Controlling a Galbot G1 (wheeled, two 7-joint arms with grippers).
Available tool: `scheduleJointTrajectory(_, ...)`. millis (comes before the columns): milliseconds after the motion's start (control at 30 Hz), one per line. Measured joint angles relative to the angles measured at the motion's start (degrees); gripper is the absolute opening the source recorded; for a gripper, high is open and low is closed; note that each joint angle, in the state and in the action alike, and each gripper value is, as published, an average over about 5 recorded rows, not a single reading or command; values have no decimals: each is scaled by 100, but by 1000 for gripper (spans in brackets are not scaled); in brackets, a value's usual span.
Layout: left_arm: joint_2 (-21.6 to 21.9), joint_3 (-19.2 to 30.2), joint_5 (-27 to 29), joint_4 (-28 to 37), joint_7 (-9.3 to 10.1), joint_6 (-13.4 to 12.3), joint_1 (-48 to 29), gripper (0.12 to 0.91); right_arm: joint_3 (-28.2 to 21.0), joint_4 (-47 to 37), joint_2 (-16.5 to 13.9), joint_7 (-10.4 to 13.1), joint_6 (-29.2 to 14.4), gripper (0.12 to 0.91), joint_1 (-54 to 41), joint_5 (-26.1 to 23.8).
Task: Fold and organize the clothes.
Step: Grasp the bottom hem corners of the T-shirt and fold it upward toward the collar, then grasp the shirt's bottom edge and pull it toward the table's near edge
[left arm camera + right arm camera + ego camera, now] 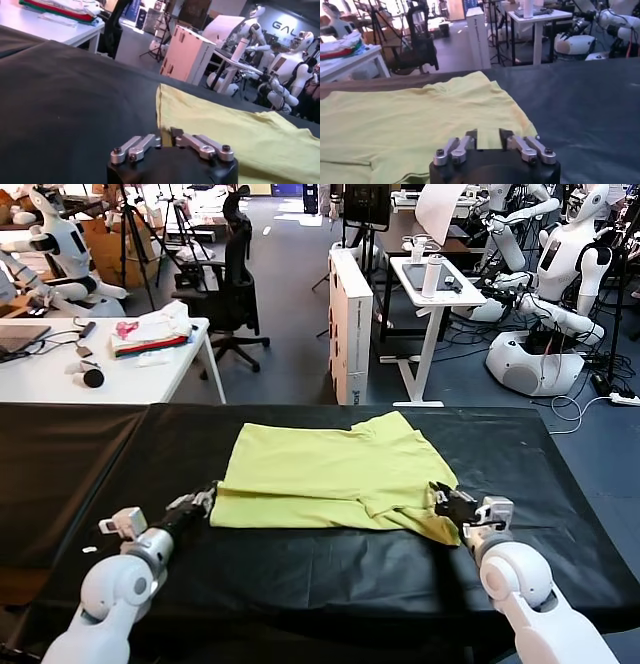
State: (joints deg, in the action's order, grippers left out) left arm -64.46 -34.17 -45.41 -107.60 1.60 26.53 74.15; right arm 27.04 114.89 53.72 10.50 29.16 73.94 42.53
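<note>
The lime-yellow T-shirt (330, 469) lies flat on the black table (300, 574), folded into a rough rectangle, with a sleeve poking out at the far right. My left gripper (205, 499) hovers at the shirt's near left corner, fingers apart; in the left wrist view the shirt's edge (161, 107) runs just ahead of the left gripper (166, 137). My right gripper (447, 502) hovers at the near right corner, open. Yellow cloth (410, 115) shows through the gap of the right gripper (489, 137), and the fingers are not pinching it.
A white table (170, 379) beyond the far left edge carries a white, pink and red cloth pile (150, 332). Behind the black table stand an office chair (232, 284), a white cabinet (350, 324), a standing desk (432, 294) and other robots (560, 294).
</note>
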Motion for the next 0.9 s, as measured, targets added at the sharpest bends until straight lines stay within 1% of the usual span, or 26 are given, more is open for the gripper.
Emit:
scheduleJointTrajectory(33, 3, -30, -17, -73, 22, 20, 63, 885, 57, 86, -62, -31, 9, 906, 110, -33)
scheduleJointTrajectory(67, 3, -63, -29, -161, 36, 37, 138, 896, 109, 169, -126, -59, 19, 907, 223, -66)
scheduleJointTrajectory(233, -62, -187, 22, -610, 22, 42, 610, 907, 223, 415, -377, -105, 83, 907, 646, -180)
scheduleJointTrajectory(433, -188, -227, 113, -737, -10, 7, 1008, 907, 243, 529, -484, -103, 129, 907, 921, -199)
scheduleJointTrajectory(567, -261, -194, 173, -748, -26, -5, 1076, 907, 283, 584, -518, -102, 142, 905, 1069, -221)
scheduleJointTrajectory(633, -293, -162, 205, -722, -29, -13, 1065, 907, 303, 605, -535, -106, 142, 892, 1148, -246)
scheduleJointTrajectory(733, -331, -109, 235, -663, -29, -23, 1028, 907, 310, 609, -547, -116, 139, 822, 1246, -285)
scheduleJointTrajectory(867, -371, -57, 258, -593, -21, -31, 987, 902, 293, 572, -548, -128, 135, 677, 1265, -297)
scheduleJointTrajectory(900, -378, -51, 260, -578, -18, -32, 981, 887, 284, 554, -549, -130, 135, 641, 1254, -297)
